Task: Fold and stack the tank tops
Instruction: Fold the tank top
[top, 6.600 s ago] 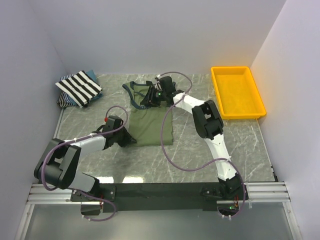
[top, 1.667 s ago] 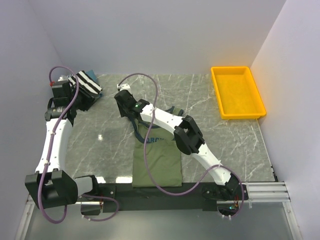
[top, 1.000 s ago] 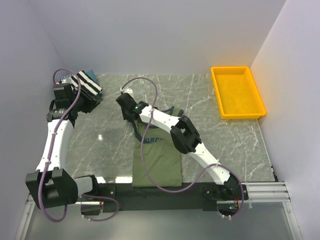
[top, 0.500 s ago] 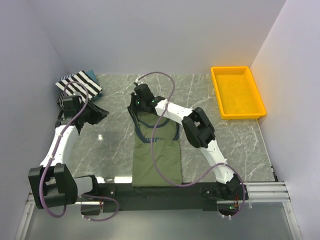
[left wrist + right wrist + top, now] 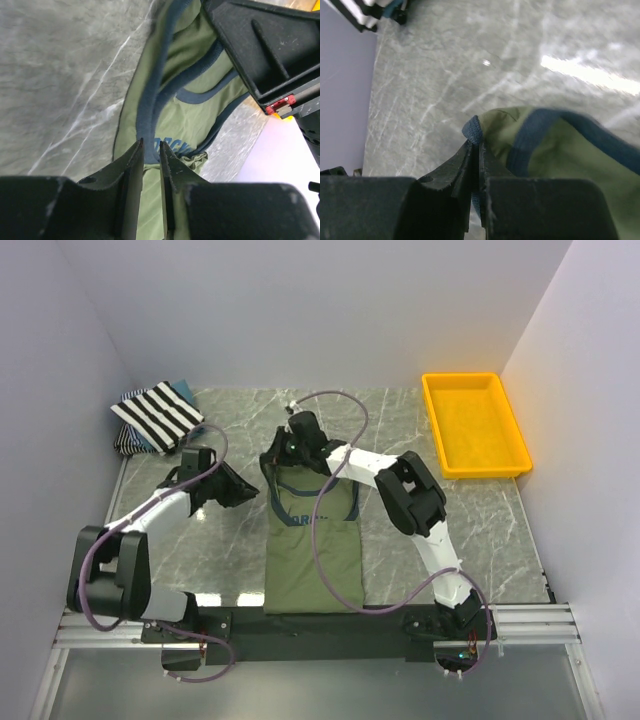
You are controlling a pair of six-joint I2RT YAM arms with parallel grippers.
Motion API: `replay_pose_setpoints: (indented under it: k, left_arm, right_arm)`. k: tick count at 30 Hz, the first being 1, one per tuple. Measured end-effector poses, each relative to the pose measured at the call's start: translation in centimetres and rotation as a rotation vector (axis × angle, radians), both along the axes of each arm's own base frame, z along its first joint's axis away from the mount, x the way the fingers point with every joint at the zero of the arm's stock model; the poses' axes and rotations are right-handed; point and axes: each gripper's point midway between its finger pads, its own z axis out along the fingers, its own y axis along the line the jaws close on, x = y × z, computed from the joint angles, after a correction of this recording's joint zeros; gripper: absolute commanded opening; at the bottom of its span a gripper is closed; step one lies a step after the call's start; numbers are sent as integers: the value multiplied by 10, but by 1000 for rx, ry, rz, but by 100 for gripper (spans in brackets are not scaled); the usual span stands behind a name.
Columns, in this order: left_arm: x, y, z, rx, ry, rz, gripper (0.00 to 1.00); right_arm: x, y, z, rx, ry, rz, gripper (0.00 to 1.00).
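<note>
The olive-green tank top (image 5: 312,550) lies lengthwise from the table's near edge to its middle, with the chest print facing up. My right gripper (image 5: 283,452) is shut on the navy trim at its far left corner (image 5: 472,131) and lifts that fold slightly. My left gripper (image 5: 250,493) sits at the top's left edge. Its jaws stand a narrow slit apart, and a navy strap (image 5: 150,100) lines up between the tips (image 5: 151,147). I cannot tell whether they touch it. The striped tank top (image 5: 160,412) lies folded at the far left on a bluish one (image 5: 186,390).
A yellow tray (image 5: 470,420) stands at the far right, beside the right wall. The right arm's black wrist (image 5: 270,50) looms close above the garment in the left wrist view. The stack's striped edge (image 5: 365,12) shows at the right wrist view's top left.
My left arm swung from the striped stack over to the olive top's left edge, its jaws narrowing. My right gripper closed on the trim and drew it rightward and away, spreading the upper part.
</note>
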Motion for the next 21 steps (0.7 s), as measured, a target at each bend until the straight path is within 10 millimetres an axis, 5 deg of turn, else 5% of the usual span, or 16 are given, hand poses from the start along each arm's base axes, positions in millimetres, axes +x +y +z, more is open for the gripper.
replay_pose_setpoints:
  k: [9, 21]
  left_arm:
    - [8, -13, -29, 7, 65, 1, 23]
    - [48, -20, -23, 19, 35, 10, 22]
  right_arm:
    - [5, -37, -34, 29, 97, -75, 10]
    - [24, -50, -25, 118, 115, -132, 10]
